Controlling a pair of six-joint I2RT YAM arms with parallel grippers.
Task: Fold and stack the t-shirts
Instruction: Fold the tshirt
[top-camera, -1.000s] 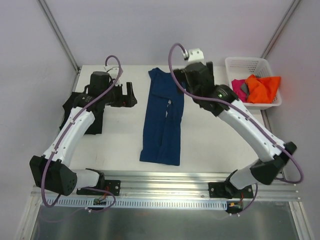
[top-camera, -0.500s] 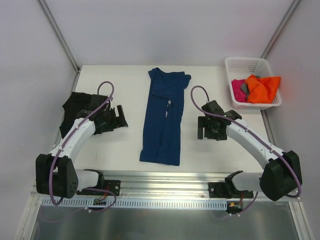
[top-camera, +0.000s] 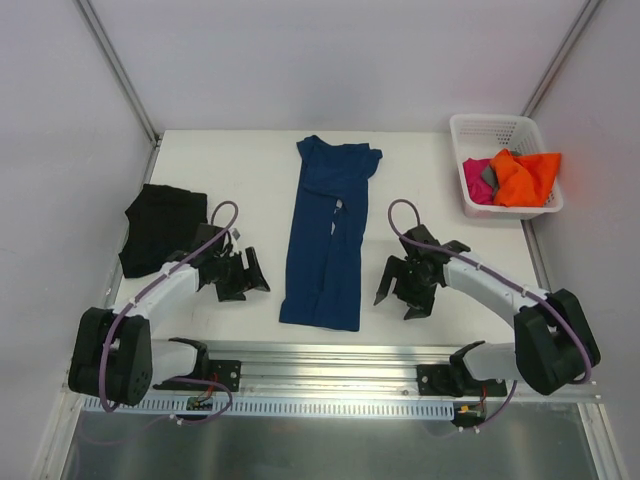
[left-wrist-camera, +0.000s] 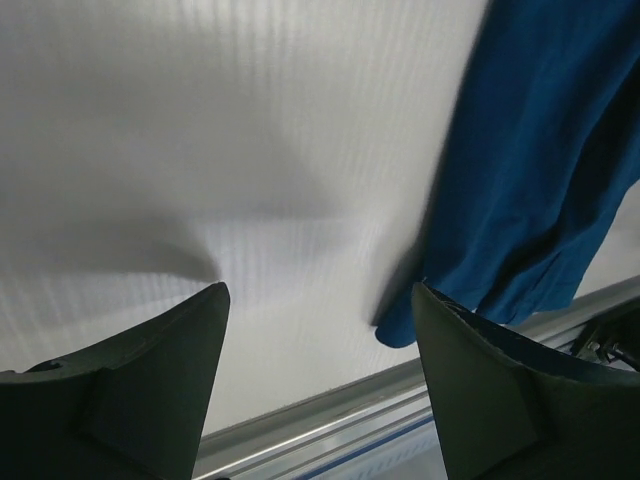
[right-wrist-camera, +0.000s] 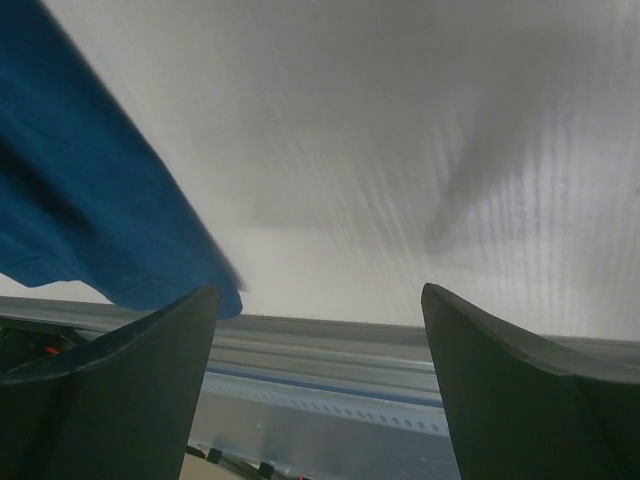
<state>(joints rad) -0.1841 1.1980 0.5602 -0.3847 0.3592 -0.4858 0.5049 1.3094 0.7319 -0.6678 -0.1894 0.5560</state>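
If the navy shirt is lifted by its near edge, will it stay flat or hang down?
Probably it hangs: the navy shirt is thin cloth lying flat with soft wrinkles. Its folded-in sides may fall open, since nothing pins them.

Down low with the left arm (top-camera: 160, 290), reaching forward from its base and bending inward, left gripper (top-camera: 256, 278) aimed toward the middle, jaws spread apart. Mirrored on the right arm (top-camera: 490, 284): stretched low, wrist turned inward, right gripper (top-camera: 394, 303) tilted toward the near edge, fingers (right-wrist-camera: 110, 390) standing wide. Facing each other across the middle, well apart.
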